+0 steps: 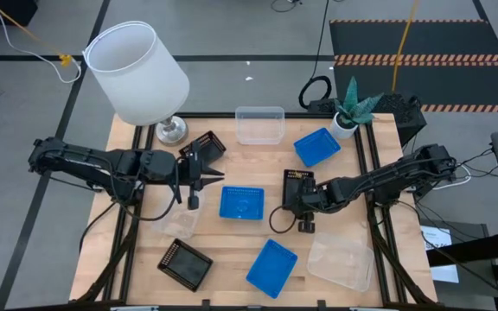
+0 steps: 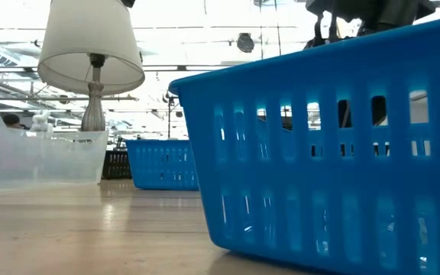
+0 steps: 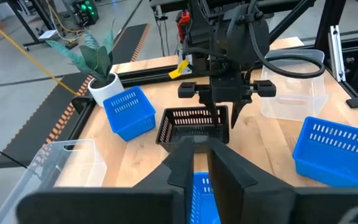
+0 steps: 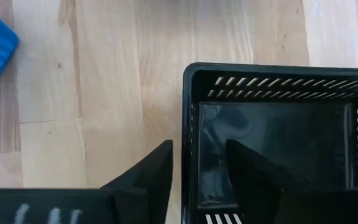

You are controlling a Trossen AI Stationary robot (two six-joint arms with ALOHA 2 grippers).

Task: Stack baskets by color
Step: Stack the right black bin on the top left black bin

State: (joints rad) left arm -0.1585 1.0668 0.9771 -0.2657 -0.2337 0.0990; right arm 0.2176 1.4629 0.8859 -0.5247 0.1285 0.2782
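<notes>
Jaws of right gripper [image 4: 197,165] straddle the near wall of black perforated plastic basket [image 4: 278,134] at table centre-right, not clamped; left gripper [image 3: 201,165] narrow, empty. Risk: thin wall slipping on lift.

Three bright blue baskets [image 1: 241,203], three black baskets [image 1: 185,263], clear baskets [image 1: 259,124]; white lampshade [image 1: 137,71]; pale wood-grain desk [image 1: 232,250].

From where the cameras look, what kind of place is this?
Probably a robotics lab or workshop: a wooden worktable on a black metal frame, hazard-striped black floor mats, and loose cables on grey concrete floor.
</notes>
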